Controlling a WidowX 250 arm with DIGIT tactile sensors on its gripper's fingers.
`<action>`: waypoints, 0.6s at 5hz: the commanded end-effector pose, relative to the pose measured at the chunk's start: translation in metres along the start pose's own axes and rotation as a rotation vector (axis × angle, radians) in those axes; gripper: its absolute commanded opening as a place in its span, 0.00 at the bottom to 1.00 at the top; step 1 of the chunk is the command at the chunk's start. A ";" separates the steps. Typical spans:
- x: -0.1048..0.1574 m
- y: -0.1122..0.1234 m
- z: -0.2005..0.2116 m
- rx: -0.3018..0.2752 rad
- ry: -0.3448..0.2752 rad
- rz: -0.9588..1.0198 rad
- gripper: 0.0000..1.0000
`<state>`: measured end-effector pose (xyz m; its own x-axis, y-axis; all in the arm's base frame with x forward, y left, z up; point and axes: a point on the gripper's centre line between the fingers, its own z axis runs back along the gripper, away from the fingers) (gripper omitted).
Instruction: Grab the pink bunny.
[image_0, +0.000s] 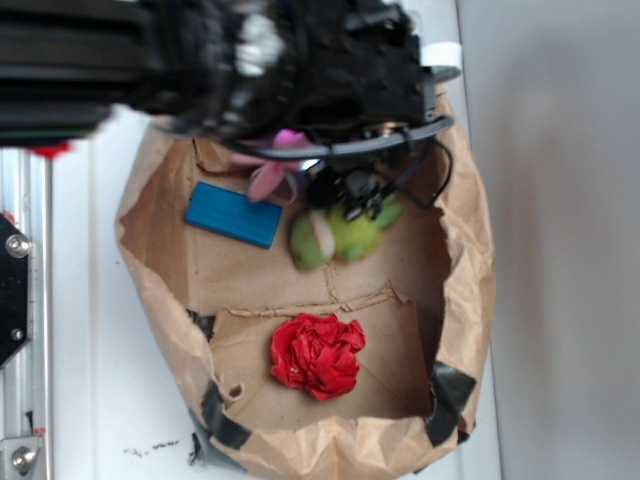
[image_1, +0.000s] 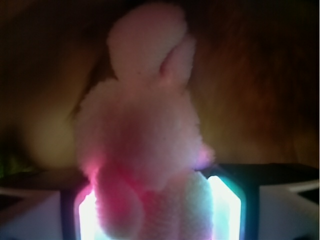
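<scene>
One white bench (image_0: 100, 400) carries one brown paper bag (image_0: 470, 250), its sides rolled down into a shallow tub with black tape patches at the lower corners. One black robot arm (image_0: 200, 50) reaches in across the top of the exterior view, blurred, with a cable looping below it. Inside the bag lie four things. One red ruffled ball (image_0: 318, 355) sits on the lower flap of the bag floor, well apart from the others. One flat blue block (image_0: 233, 214) lies near the upper left wall. One green plush toy (image_0: 345, 235) rests just right of the block, under the arm's end. One pink bunny (image_1: 142, 135) fills the wrist view; in the exterior view only a pink piece shows under the arm. The gripper (image_1: 150, 205) has its jaws clenched on the bunny's lower body, one lit pad (image_1: 222, 210) pressed against each side.
</scene>
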<state>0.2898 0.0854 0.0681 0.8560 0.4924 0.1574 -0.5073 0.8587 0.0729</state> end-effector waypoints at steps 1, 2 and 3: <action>-0.022 -0.014 0.071 -0.093 -0.114 -0.066 0.00; -0.029 -0.037 0.091 -0.106 -0.126 -0.102 0.00; -0.030 -0.055 0.109 -0.096 -0.115 -0.145 0.00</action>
<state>0.2822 -0.0058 0.1528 0.9154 0.3408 0.2141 -0.3537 0.9351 0.0238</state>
